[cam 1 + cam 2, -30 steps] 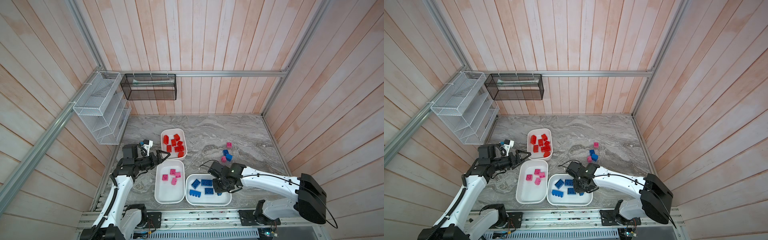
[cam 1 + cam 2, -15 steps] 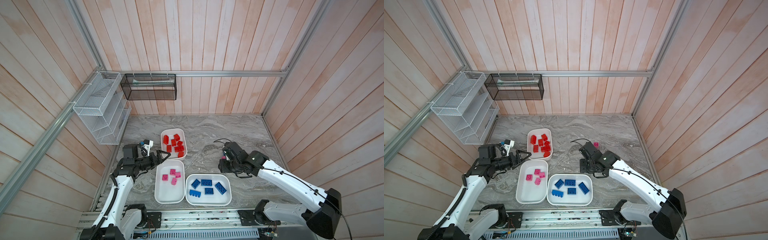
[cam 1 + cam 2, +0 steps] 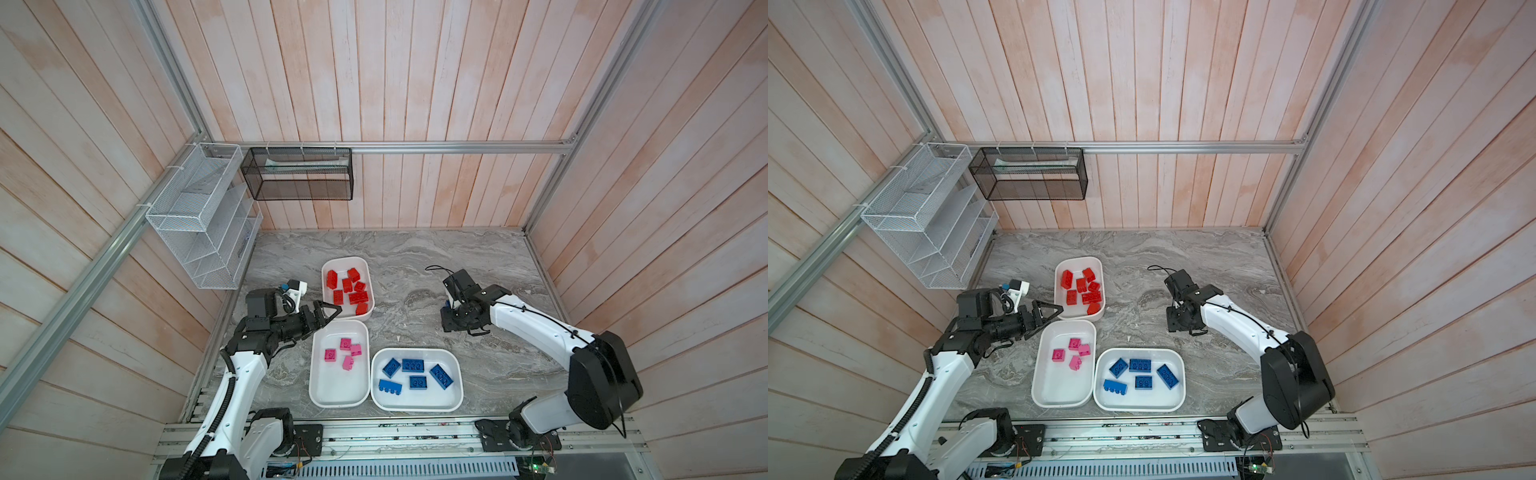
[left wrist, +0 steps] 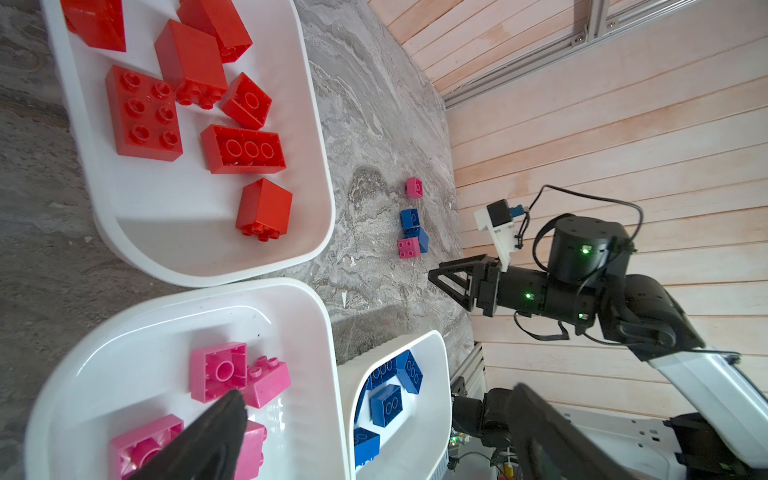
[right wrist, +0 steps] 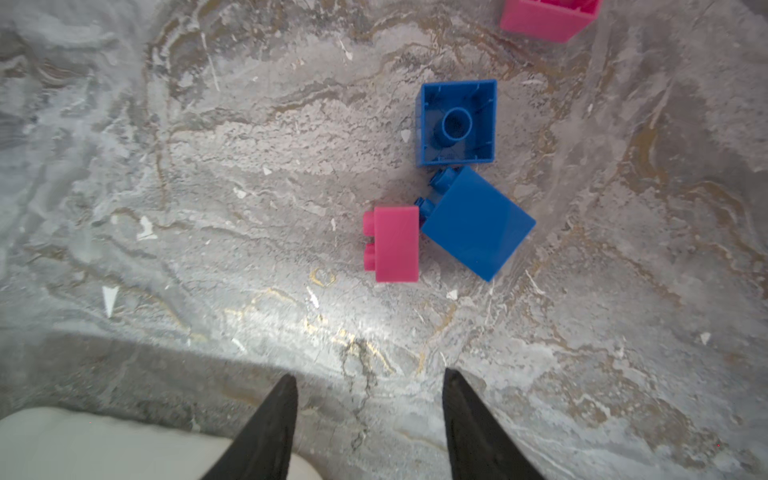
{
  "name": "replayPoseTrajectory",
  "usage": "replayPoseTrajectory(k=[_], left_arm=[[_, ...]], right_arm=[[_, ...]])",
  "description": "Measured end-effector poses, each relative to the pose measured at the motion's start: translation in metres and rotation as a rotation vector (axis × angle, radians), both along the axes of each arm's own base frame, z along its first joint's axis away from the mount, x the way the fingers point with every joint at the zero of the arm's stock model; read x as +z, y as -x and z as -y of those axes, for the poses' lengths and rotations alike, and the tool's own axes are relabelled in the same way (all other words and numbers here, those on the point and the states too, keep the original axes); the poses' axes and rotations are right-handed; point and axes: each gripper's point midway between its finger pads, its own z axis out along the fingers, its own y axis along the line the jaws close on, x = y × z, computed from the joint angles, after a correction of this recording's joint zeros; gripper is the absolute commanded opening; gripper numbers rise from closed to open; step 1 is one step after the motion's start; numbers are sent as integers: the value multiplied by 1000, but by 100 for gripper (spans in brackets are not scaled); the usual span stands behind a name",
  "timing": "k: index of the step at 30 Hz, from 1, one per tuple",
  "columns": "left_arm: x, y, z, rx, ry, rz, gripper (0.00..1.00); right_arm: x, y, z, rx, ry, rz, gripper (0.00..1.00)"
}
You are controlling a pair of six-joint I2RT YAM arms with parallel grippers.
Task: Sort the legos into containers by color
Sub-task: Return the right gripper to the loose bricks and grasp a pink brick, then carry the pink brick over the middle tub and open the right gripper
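Right wrist view gives you the clearest look: your right gripper (image 5: 370, 399) hangs with its jaws parted and empty above bare table (image 5: 166, 208), short of four loose legos. A pink brick (image 5: 395, 245) touches a tilted blue brick (image 5: 478, 222); an upturned blue brick (image 5: 457, 122) lies just beyond, and another pink one (image 5: 548, 18) farther off. In both top views your left gripper (image 3: 328, 312) sits wide open and empty between the red tub (image 3: 368, 309) and pink tub (image 3: 320, 390). The blue tub (image 3: 457, 395) stands at the near edge, right of the pink tub.
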Motion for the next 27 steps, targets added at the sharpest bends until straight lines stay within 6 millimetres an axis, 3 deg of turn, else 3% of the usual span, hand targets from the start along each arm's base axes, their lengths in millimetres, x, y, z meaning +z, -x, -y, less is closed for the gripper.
replayPoseTrajectory(k=[7,13,16,22,25,27], left_arm=[[-2,1,0,1,-4,-11,100],[-3,1,-1,2,-9,-10,100],[-3,1,-1,2,-10,-11,100],[-3,1,-1,2,-11,-11,100],[-3,1,-1,2,-11,-10,100],[-3,2,-1,2,-12,-11,100]], right_arm=[[-28,-11,1,5,29,-16,48],[-50,-20,-1,20,44,-31,34],[-50,-28,-1,16,46,-17,30],[-48,-38,1,22,66,6,29],[-46,-43,1,33,70,15,17],[-43,-46,0,38,68,22,16]])
